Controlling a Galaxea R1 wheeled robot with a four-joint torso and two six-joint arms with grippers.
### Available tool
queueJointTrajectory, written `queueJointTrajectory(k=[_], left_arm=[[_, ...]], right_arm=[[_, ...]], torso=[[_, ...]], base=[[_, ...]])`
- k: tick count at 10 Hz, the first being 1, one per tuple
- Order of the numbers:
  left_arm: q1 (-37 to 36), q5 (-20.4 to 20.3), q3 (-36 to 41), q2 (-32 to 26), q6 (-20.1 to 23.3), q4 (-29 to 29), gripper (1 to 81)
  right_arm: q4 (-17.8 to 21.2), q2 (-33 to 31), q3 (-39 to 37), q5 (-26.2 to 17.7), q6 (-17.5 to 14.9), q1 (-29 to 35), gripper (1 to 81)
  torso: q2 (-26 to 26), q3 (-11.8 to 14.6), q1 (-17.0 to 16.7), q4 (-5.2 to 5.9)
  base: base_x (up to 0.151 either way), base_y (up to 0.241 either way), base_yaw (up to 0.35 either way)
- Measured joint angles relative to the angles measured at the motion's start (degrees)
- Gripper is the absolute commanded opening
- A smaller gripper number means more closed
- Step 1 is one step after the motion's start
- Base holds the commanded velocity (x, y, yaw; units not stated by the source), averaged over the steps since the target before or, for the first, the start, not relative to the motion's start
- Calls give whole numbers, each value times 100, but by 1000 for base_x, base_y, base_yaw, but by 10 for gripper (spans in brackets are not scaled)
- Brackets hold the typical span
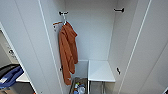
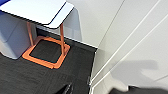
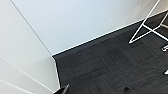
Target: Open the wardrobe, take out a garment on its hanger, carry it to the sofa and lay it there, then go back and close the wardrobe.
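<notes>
The wardrobe (image 1: 90, 32) stands open in front of me, its left door (image 1: 27, 45) and right door (image 1: 147, 50) swung wide. Inside, an orange hooded top (image 1: 67, 52) hangs on an orange-tipped hanger (image 1: 58, 23) at the left end. The right half of the interior is bare above a white shelf box (image 1: 100, 70). My left gripper (image 2: 97, 90) hangs low over dark carpet beside a white panel, open and holding nothing. Over the carpet near a white wall, my right gripper (image 3: 95, 91) is open too.
Small items lie in the wardrobe's bottom (image 1: 78, 87). A blue shape (image 1: 10, 76) sits past the left door. A white table on an orange frame (image 2: 47, 51) stands to my left, and a white wire leg frame (image 3: 147, 27) to my right.
</notes>
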Motion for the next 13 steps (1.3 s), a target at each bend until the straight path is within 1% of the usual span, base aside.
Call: queueJointTrajectory(k=[1,3,4,6,8,9,10,12,13], left_arm=[[-308,278,-2,7,-15,0,811],[-658,691,-110,171,-59,-7,811],[-683,777,-146,405,-61,-20,811],[-683,909,-138,1041,-96,-79,811],[-714,1148,-282,1460,-102,-104,811],[-758,1270,-394,1764,-107,-104,811],[-794,1402,-505,2169,-116,-79,811],[-777,1513,-510,2778,-130,-79,811],[-772,1548,-499,3109,-102,-79,811]], right_arm=[[0,-5,-35,-157,38,245,811],[17,-73,182,-305,197,363,811],[20,-112,471,-347,267,324,811],[22,-73,1342,-366,405,256,811],[26,94,2105,-265,536,219,811],[52,163,2287,-157,642,143,811],[87,345,2370,0,719,33,811],[105,811,2514,146,746,-148,811],[50,1243,2640,172,663,-222,811]], torso=[[0,-2,0,0],[2,-5,5,0],[2,-5,5,0],[5,-7,5,0],[9,-7,6,0],[9,-7,6,0],[9,-7,9,0],[11,-9,11,0],[11,-9,11,0]], base=[[0,0,0],[0,0,0],[0,0,0],[0,0,0],[0,0,0],[0,0,0],[0,0,0],[0,0,0],[0,0,0]])
